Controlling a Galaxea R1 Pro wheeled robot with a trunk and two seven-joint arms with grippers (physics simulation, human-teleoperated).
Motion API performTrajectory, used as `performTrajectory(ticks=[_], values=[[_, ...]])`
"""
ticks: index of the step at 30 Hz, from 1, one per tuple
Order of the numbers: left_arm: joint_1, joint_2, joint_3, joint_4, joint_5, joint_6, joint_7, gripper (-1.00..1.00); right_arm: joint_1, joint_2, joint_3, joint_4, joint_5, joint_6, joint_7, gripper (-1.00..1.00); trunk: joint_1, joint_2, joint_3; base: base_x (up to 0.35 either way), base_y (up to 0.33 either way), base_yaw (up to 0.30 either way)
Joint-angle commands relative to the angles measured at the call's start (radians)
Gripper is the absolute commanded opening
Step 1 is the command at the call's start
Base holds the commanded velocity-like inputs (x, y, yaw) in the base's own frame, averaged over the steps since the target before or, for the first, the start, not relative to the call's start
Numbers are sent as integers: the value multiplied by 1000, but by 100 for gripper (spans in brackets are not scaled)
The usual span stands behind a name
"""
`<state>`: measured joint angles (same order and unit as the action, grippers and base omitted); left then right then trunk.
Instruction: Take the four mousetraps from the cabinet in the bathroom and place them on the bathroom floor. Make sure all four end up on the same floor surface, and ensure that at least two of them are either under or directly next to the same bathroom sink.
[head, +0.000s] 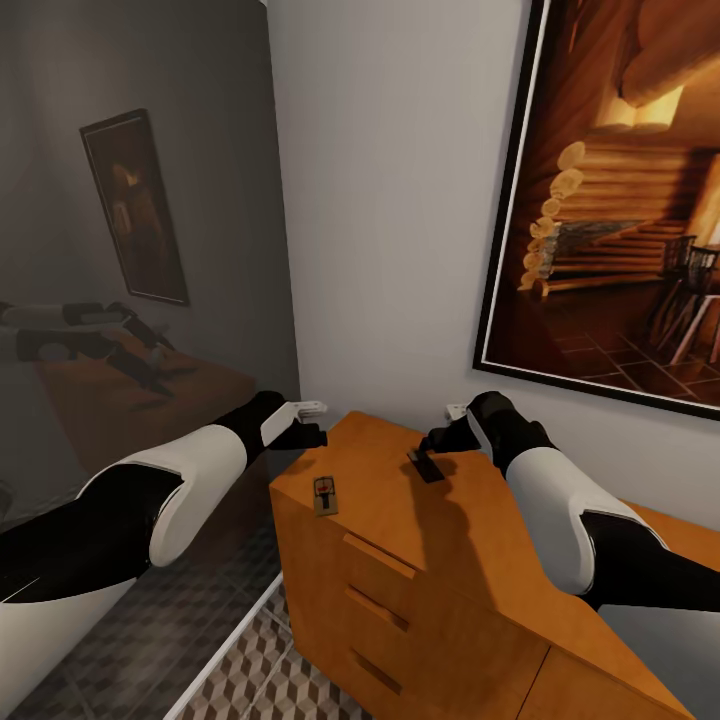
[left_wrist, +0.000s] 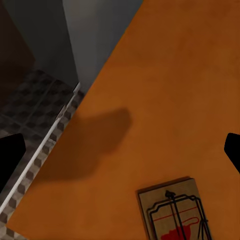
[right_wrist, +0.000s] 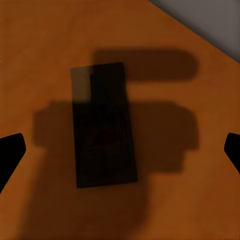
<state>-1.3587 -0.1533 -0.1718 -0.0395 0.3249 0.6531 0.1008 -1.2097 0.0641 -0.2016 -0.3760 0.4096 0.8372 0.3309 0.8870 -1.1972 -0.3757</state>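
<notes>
So this looks like the pickup stage. Two mousetraps lie flat on the cabinet (head: 440, 540) top: one mousetrap (head: 326, 495) near the front left corner, and a second mousetrap (head: 426, 466) further back, sitting in the shadow of the right arm. The right hand (head: 437, 441) hovers directly above that shadowed one, fingers spread wide with nothing between them, and its wrist camera puts the trap (right_wrist: 104, 125) dead centre. The left hand (head: 306, 436) hangs at the cabinet's left edge, also wide and empty, with the other trap (left_wrist: 175, 212) just off to one side.

Next move, I'd guess: drop the right hand straight down and pinch across the trap's narrow sides. It's thin and flat, so that could be fiddly.

The surface is plain orange wood, with a big cabin painting (head: 620, 190) on the wall behind. The bathroom floor (head: 260, 670), cube-patterned tiles, is below on the left.
</notes>
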Motion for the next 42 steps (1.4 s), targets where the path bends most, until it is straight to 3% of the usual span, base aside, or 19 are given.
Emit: performTrajectory(ticks=[1, 42], values=[[0, 0, -6, -2, 11, 5, 7, 100, -1, 1, -7, -2, 11, 3, 7, 100, 0, -1, -1, 0, 0, 0], [0, 1, -6, 2, 11, 5, 7, 100, 0, 3, -7, -1, 11, 3, 7, 100, 0, -1, -1, 0, 0, 0]])
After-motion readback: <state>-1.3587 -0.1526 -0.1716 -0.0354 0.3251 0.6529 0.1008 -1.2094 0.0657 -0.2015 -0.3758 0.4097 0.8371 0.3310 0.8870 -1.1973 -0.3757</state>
